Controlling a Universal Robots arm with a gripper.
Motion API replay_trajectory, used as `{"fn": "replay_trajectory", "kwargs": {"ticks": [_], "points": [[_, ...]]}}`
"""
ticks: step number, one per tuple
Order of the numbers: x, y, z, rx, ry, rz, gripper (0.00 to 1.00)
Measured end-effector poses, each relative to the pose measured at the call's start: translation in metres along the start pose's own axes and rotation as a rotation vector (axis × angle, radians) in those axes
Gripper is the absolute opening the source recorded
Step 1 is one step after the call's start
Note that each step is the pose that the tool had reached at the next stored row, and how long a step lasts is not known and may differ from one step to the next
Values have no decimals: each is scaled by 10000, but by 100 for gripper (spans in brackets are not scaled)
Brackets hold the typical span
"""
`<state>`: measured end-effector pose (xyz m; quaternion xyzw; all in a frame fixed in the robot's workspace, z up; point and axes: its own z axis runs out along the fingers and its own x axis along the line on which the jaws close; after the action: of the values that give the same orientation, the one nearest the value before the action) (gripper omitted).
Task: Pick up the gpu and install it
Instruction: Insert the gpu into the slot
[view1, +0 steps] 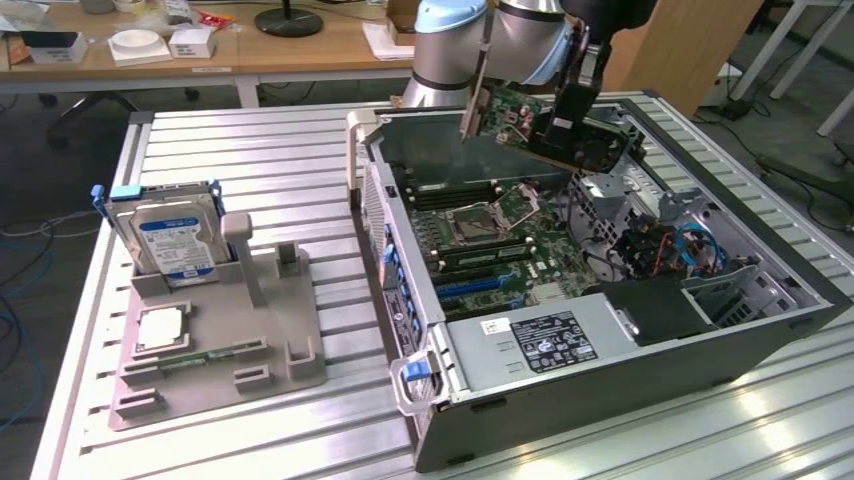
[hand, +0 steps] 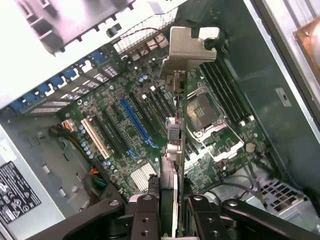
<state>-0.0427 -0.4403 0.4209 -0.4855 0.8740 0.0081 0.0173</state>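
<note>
Black fingers of the gripper are clamped on the gpu, one on each flat face. From the wrist view the card is seen edge-on, running away from the fingers to its silver bracket at the far end. This grip probably keeps the card's connector edge free and pointing down at the board.

In the exterior view the gpu hangs tilted in the air above the back part of the open computer case, touching nothing below it. It has been lifted but is not seated in any slot.

Below the card lies the green motherboard. Its long blue slot and the darker slots beside it sit off to one side of the card's edge, so card and slot do not look lined up. The open processor socket and the memory slots lie on the other side.

Several things crowd the space. The case walls close it in, the power supply sits at the near end, and a bundle of blue cables runs by the drive bays.

Well apart, on the table toward the exterior view's left, a grey holder carries a hard drive and a small square chip.
</note>
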Motion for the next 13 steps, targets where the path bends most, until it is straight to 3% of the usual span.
{"fn": "replay_trajectory", "kwargs": {"ticks": [13], "points": [[0, 0, 0, -78, -5, -2036, 27]]}}
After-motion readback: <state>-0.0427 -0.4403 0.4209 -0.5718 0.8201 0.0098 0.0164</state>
